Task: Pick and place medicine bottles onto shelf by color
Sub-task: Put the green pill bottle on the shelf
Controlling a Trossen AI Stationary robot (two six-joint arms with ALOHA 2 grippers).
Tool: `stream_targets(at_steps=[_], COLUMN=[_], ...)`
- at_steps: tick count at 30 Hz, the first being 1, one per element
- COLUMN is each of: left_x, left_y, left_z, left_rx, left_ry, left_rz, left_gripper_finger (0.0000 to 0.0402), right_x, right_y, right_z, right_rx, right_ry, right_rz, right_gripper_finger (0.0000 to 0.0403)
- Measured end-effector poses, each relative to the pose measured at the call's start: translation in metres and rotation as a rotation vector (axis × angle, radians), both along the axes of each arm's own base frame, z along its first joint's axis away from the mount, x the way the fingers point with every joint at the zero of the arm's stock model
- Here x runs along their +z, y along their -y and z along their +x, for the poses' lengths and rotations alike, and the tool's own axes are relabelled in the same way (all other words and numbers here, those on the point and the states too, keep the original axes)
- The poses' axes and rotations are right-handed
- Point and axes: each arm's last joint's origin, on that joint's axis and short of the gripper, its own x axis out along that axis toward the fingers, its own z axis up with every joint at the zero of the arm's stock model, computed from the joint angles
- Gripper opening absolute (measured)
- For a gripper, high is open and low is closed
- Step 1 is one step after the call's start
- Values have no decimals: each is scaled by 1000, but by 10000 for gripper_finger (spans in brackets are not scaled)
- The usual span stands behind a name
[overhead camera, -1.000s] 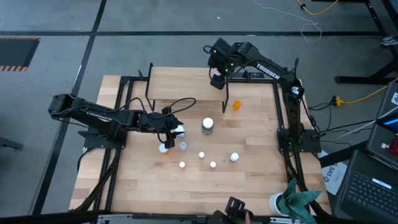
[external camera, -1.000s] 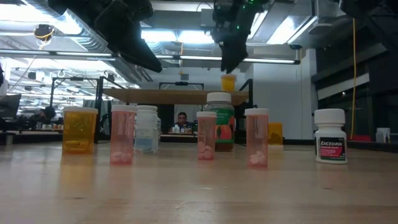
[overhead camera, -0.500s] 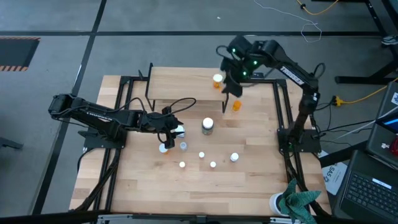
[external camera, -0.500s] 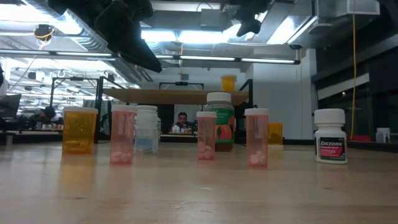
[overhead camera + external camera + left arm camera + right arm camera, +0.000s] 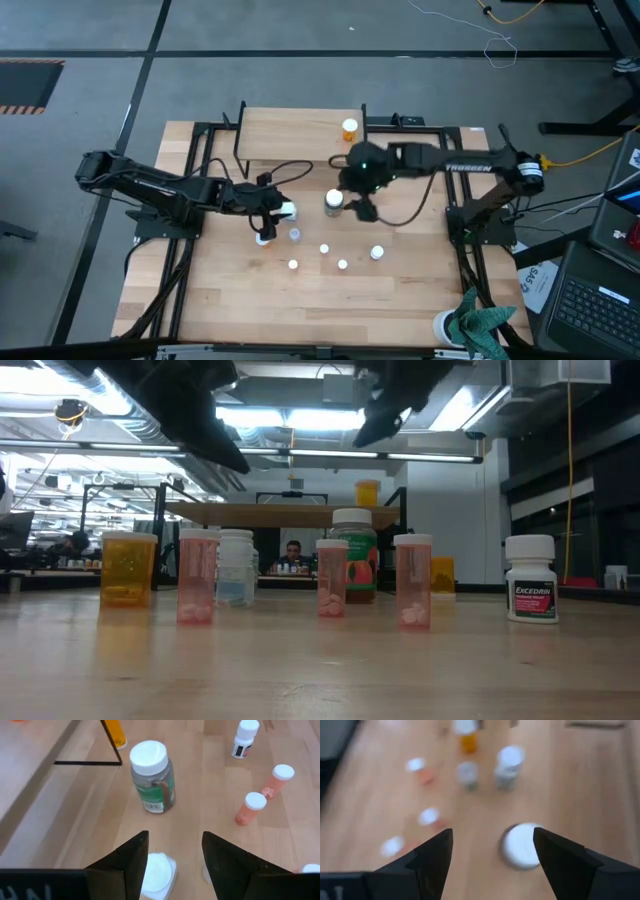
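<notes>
Wood of the surface (image 5: 320, 660) runs under a near row of bottles in the low view: an amber bottle (image 5: 128, 568), three pink pill bottles (image 5: 198, 575) and a white Excedrin bottle (image 5: 531, 578), with the green bottle (image 5: 352, 555) standing just behind them. The left claw (image 5: 172, 857) hangs open above a white-capped bottle (image 5: 159, 875) near the row's left end, unmoved over the last second. What has changed is on the right: a second ago the right claw (image 5: 362, 208) was back at the shelf (image 5: 295, 133), and it has since swung forward and now hovers, jaws wide and empty, just beside the green bottle. It left an orange bottle (image 5: 349, 128) standing on the shelf's right end, so one placement looks finished. A second orange bottle (image 5: 115, 732) waits on the surface by the shelf's leg. Judging by the right claw's position, the green bottle is the likely next pick.
</notes>
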Motion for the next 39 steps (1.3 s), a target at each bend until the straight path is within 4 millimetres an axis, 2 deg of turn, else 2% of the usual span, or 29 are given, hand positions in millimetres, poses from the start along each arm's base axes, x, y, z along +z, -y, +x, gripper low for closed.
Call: stream_targets(at_steps=[6,13,20,27,39], left_x=[4,4,4,3,3], left_y=[3,3,2,2,2], left_z=[-6,-6,-6,-6,-6], left_rx=[-9,-7,6,7,8], left_ry=[5,-2,-3,-10,-9], left_rz=[4,7,17,19,17], left_gripper_finger=[181,181,181,181,181], right_x=[-46,-67,-68,-83,-85], right_y=[-2,0,0,1,4], right_z=[2,2,0,3,7], right_rx=[-49,-93,-131,-152,-180], right_ry=[80,119,98,27,42], right_rz=[-36,-66,-65,-89,-92], right_gripper_finger=[280,280,280,280,280])
